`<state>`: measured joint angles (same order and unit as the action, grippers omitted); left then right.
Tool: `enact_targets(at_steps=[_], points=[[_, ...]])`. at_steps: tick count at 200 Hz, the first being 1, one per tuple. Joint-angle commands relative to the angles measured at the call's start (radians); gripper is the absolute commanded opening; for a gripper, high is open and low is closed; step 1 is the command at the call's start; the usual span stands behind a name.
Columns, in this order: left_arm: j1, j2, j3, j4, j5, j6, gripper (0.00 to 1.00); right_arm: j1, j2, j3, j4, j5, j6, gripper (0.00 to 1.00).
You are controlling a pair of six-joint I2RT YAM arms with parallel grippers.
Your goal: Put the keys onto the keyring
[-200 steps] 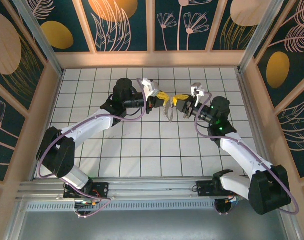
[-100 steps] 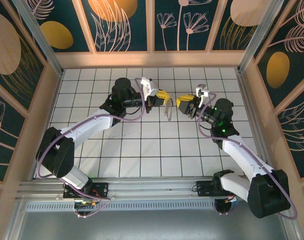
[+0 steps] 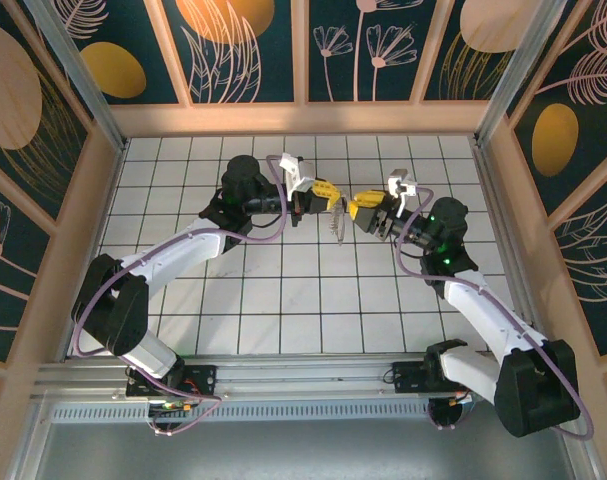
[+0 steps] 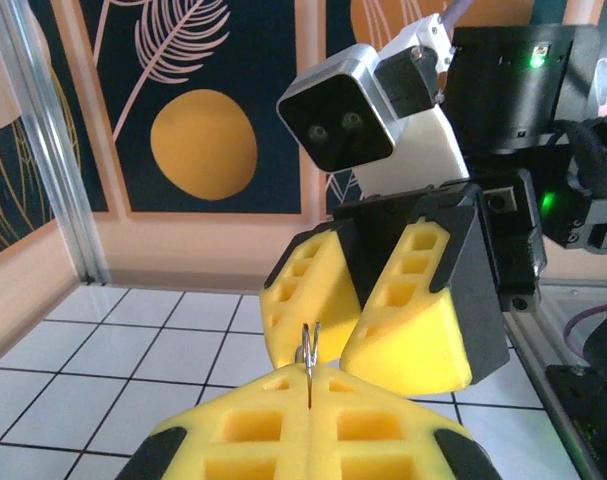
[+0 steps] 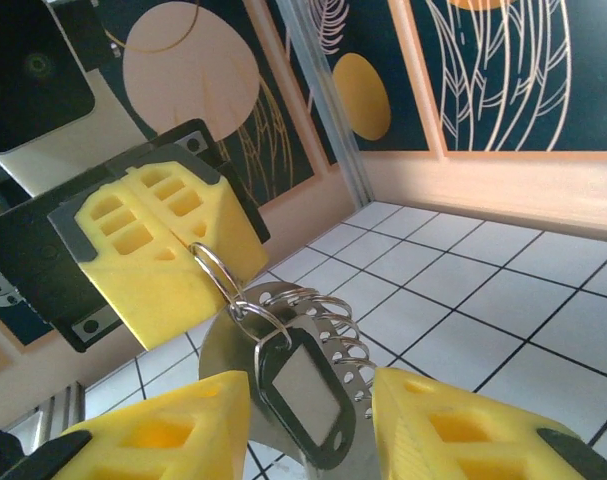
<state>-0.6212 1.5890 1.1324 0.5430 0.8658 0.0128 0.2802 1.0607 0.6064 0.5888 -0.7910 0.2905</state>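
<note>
Yellow padded jaws of the left gripper point(image 4: 309, 390) are clamping shut on the keyring point(image 5: 213, 268), pinching its thin metal loop right at their tips. Smaller rings, a dark-framed tag point(image 5: 301, 395) and a perforated metal piece point(image 5: 358, 350) are dangling beneath that grip. Facing it, the right gripper point(image 5: 308, 430) is standing parted, its fingers point(image 5: 163, 435) flanking the tag without touching it.

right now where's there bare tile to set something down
Widest bare patch: the tiles between the two arms, bordered by the near rail. Also free: the far-left corner by the left wall. Crowded: mid-table, where the left tool pinches the keyring facing the right tool.
</note>
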Motion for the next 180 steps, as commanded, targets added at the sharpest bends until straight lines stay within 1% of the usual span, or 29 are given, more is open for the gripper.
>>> enact_targets(at_steps=[1,21,44,78,87,114,134,151,180], points=[[-0.002,0.015,0.010,0.083,0.046,-0.040,0.00,-0.009,0.018,0.011,0.079,-0.057,0.008,0.36],[-0.002,0.021,0.012,0.090,0.053,-0.051,0.00,-0.008,0.039,0.022,0.102,-0.079,0.019,0.35],[-0.003,0.028,0.013,0.109,0.060,-0.070,0.00,-0.008,0.067,0.034,0.117,-0.110,0.028,0.32],[-0.002,0.038,0.017,0.138,0.061,-0.092,0.00,-0.003,0.087,0.029,0.124,-0.137,0.032,0.20],[-0.003,0.041,0.019,0.141,0.059,-0.096,0.00,-0.001,0.085,0.025,0.121,-0.140,0.030,0.19],[-0.003,0.049,0.025,0.156,0.058,-0.108,0.00,-0.002,0.077,0.010,0.081,-0.126,0.012,0.18],[-0.002,0.054,0.035,0.145,0.059,-0.102,0.00,-0.011,0.032,-0.022,0.062,-0.082,0.000,0.17],[0.000,0.054,0.036,0.142,0.062,-0.099,0.00,-0.034,-0.015,-0.045,0.062,-0.073,0.007,0.17],[0.005,0.060,0.034,0.163,0.078,-0.115,0.00,-0.063,-0.063,-0.045,0.048,-0.079,0.011,0.21]])
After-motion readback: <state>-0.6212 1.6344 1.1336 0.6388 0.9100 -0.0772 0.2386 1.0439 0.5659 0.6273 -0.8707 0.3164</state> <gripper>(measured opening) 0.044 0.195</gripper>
